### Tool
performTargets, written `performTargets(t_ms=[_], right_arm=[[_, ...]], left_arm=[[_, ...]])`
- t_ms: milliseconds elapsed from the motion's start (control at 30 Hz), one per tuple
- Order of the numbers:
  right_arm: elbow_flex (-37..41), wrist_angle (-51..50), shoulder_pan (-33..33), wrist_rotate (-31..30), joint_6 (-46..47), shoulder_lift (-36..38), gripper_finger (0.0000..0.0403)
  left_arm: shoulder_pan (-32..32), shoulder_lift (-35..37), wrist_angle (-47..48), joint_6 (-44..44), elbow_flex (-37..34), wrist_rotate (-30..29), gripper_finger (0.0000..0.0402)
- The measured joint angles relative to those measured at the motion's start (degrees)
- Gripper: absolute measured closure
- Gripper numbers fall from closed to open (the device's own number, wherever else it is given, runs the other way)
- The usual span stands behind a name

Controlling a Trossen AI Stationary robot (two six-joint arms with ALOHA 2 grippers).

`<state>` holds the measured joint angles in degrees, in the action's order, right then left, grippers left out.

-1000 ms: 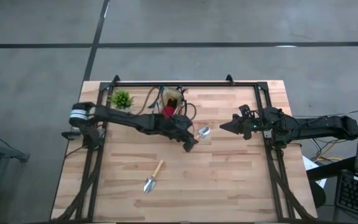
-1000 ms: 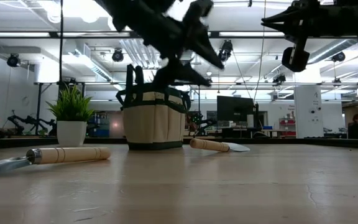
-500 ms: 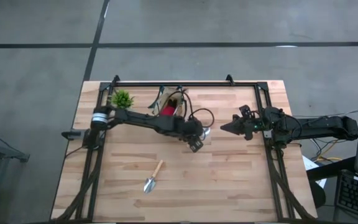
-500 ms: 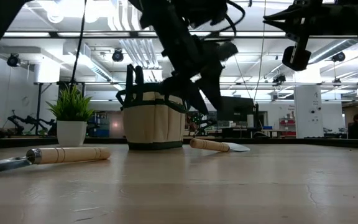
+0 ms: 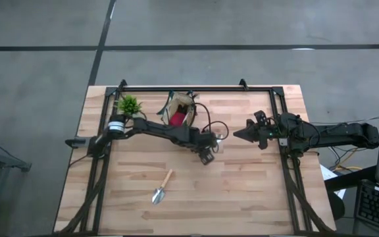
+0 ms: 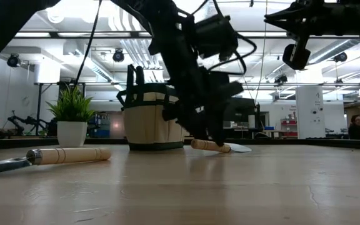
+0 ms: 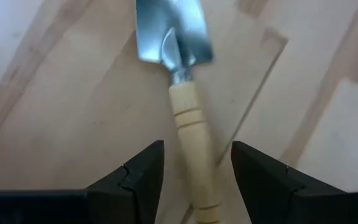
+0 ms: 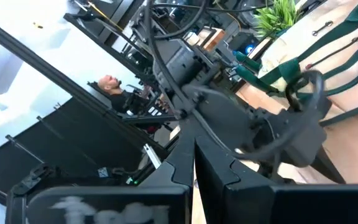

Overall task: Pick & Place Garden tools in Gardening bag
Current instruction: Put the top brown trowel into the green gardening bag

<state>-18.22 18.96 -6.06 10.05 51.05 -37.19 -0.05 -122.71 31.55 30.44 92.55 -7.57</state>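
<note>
A trowel with a light wooden handle (image 7: 190, 149) and a metal blade (image 7: 173, 31) lies flat on the table, just right of the beige gardening bag (image 5: 179, 113). My left gripper (image 7: 194, 177) is open and low over the trowel. Its fingers stand on either side of the handle without touching it. The gripper also shows in the low view (image 6: 210, 132). A red item (image 5: 177, 118) sits in the bag. A second trowel (image 5: 162, 187) lies nearer the front edge. My right gripper (image 5: 237, 135) is shut and empty, held high at the right.
A small green potted plant (image 5: 129, 104) stands left of the bag at the far edge. The black frame rails (image 5: 196, 88) run along the table's far, left and right sides. The bare wood (image 5: 242, 191) at the front right is free.
My left gripper has come down from above the bag's height to just over the table, onto the trowel beside the bag, tipping to point more steeply down. The trowels and the bag have stayed where they were.
</note>
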Motion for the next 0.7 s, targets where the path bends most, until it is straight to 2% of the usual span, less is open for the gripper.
performTargets(t_ms=[267, 367, 533, 700], right_arm=[[0.02, 0.06, 0.02, -1.19, -0.16, -0.02, 0.0394], [0.0, 0.37, 0.0, -1.19, -0.05, -0.02, 0.0394], [-0.01, 1.65, 0.02, -1.05, 0.89, 0.06, 0.0394], [-0.31, 1.58, 0.02, -1.05, 0.45, 0.04, 0.0394]], left_arm=[[0.11, -1.34, 0.99, -2.43, 0.0, 0.47, 0.0221], [0.22, -1.29, 1.23, -2.43, 0.0, 0.59, 0.0251], [0.77, -1.16, 1.44, -2.41, -0.02, 1.91, 0.0332], [1.89, -0.98, 1.2, -0.92, 0.03, 6.26, 0.0333]])
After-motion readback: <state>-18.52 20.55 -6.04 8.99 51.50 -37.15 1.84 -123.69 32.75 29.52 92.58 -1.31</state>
